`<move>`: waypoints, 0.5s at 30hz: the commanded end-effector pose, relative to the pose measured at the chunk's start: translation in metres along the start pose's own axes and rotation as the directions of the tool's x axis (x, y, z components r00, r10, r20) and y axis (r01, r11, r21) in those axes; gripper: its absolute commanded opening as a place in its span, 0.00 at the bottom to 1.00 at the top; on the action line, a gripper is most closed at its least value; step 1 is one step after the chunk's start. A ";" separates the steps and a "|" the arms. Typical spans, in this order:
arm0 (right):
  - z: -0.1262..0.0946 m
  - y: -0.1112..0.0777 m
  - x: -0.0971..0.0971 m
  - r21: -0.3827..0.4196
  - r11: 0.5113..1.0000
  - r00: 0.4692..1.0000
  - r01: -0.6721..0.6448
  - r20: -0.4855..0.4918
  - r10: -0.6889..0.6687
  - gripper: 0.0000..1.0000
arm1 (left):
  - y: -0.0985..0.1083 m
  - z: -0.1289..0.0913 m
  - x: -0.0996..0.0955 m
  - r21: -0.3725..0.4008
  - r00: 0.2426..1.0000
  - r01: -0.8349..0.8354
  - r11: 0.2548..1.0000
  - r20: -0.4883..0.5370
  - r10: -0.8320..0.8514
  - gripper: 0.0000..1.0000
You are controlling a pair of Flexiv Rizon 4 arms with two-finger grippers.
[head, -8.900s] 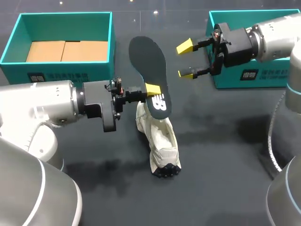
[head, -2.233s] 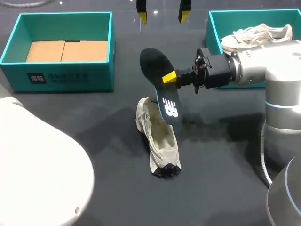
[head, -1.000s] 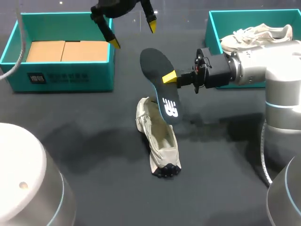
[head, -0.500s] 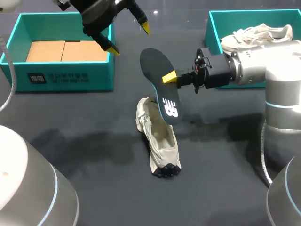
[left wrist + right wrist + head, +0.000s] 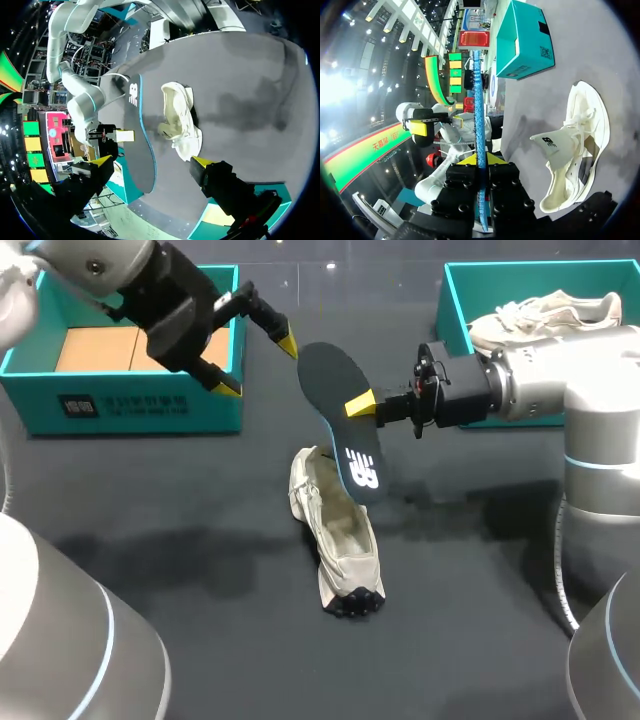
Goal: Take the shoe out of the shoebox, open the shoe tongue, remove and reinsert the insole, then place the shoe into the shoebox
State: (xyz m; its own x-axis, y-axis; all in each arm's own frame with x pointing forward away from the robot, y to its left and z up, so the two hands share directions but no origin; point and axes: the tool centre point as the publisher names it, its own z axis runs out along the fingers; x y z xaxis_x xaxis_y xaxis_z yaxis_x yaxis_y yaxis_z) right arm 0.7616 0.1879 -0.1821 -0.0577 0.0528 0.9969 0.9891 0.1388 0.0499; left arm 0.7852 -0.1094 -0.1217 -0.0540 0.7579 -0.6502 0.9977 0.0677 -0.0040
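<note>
A dark insole (image 5: 340, 420) hangs tilted just above a cream shoe (image 5: 335, 530) that lies on the table (image 5: 200, 620), its edge clamped in the right gripper (image 5: 362, 405). Beyond the shoe, toward the left, the left gripper (image 5: 258, 367) hovers, fingers spread, grasping nothing.

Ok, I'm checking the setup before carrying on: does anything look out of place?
Only the insole, which is out of the shoe. The right gripper holds it in the air above the shoe, which lies on the table with its tongue pulled open. That fits mid-task; nothing looks spilled or damaged.
</note>
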 end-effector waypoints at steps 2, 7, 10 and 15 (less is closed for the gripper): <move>0.001 0.000 0.000 -0.001 1.000 1.000 0.000 0.002 0.000 0.00 | -0.003 0.001 0.007 -0.007 0.967 -0.003 1.000 0.257 0.004 1.00; 0.001 0.000 0.000 -0.001 1.000 1.000 0.000 0.002 0.000 0.00 | -0.005 0.007 0.010 0.008 0.966 -0.006 1.000 0.259 0.003 1.00; 0.001 0.000 0.000 -0.001 1.000 1.000 0.000 0.002 0.000 0.00 | -0.009 0.023 0.016 -0.038 0.941 0.004 0.999 0.339 0.009 1.00; 0.001 0.000 0.000 -0.001 1.000 1.000 0.000 0.002 0.000 0.00 | -0.009 0.044 0.021 -0.099 0.893 0.013 0.995 0.448 0.033 1.00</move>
State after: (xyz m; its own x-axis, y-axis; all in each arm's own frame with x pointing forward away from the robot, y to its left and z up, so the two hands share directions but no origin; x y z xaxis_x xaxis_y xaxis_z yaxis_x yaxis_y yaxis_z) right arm 0.7616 0.1879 -0.1820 -0.0577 0.0527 0.9969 0.9891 0.1388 0.0499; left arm 0.7846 -0.1152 -0.1548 -0.0522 0.6001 -0.7982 0.9939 0.1093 0.0172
